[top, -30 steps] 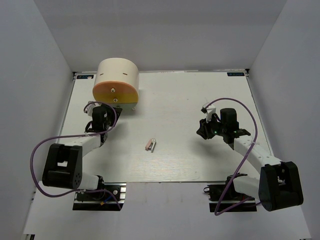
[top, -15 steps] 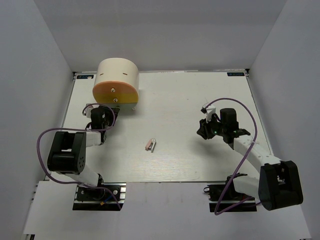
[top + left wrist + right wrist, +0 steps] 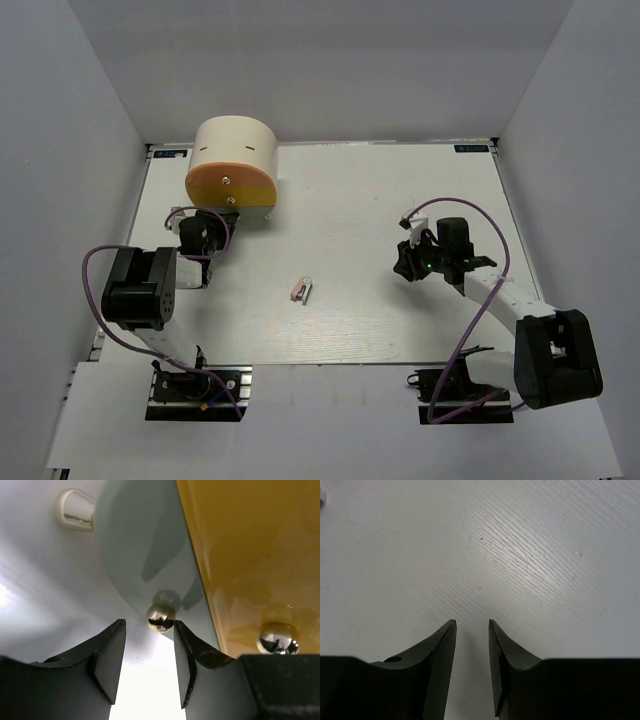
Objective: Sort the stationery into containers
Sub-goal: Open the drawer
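Left arm (image 3: 140, 290) folded back; left gripper (image 3: 148, 625) seemingly flanks knob (image 3: 160, 617).

Table (image 3: 380, 200): white top with fine grain lines, which run diagonally in the right wrist view (image 3: 530, 555). A few tiny dark specks (image 3: 481, 538) in the finish.

Far corners: one small blue label (image 3: 170, 153) on the left, another (image 3: 472, 149) on the right; print too small to read.

Enclosure: plain pale back wall (image 3: 330, 70), left wall (image 3: 60, 200) and right wall (image 3: 590, 180), meeting the table's edges.

Near side: white ledge (image 3: 330, 420) below the table's front edge.
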`<state>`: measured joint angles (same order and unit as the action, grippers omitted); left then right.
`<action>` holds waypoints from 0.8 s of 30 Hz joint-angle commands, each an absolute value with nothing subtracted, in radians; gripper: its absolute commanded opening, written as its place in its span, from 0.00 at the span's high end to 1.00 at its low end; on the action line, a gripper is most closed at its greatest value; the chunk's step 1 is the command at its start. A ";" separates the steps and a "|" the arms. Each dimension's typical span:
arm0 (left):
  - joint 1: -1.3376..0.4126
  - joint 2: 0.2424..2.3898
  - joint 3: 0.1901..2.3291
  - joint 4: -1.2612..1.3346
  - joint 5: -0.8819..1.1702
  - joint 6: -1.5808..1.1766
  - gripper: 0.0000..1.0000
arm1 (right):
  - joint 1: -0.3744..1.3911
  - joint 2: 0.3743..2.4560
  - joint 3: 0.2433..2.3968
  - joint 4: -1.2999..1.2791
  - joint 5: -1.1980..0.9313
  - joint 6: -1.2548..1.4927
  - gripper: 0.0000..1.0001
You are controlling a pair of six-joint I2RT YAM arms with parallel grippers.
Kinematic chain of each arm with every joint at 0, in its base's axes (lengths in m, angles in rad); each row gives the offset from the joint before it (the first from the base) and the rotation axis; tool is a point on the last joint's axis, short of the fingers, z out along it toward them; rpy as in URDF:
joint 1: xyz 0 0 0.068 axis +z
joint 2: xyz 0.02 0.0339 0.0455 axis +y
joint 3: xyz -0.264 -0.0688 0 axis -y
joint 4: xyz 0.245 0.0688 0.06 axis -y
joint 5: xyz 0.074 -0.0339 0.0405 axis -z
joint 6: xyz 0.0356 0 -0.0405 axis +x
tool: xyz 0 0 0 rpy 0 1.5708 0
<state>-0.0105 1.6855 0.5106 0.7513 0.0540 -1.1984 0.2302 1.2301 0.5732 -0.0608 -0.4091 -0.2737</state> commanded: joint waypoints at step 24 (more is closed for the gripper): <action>0.006 1.795 0.566 0.920 0.118 -1.227 0.81 | 0.229 1.243 0.621 -0.078 -0.405 -0.305 0.62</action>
<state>-0.0010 1.7947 0.5434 0.9070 0.1143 -1.2324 0.2302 1.2507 0.5873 -0.0792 -0.4057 -0.2935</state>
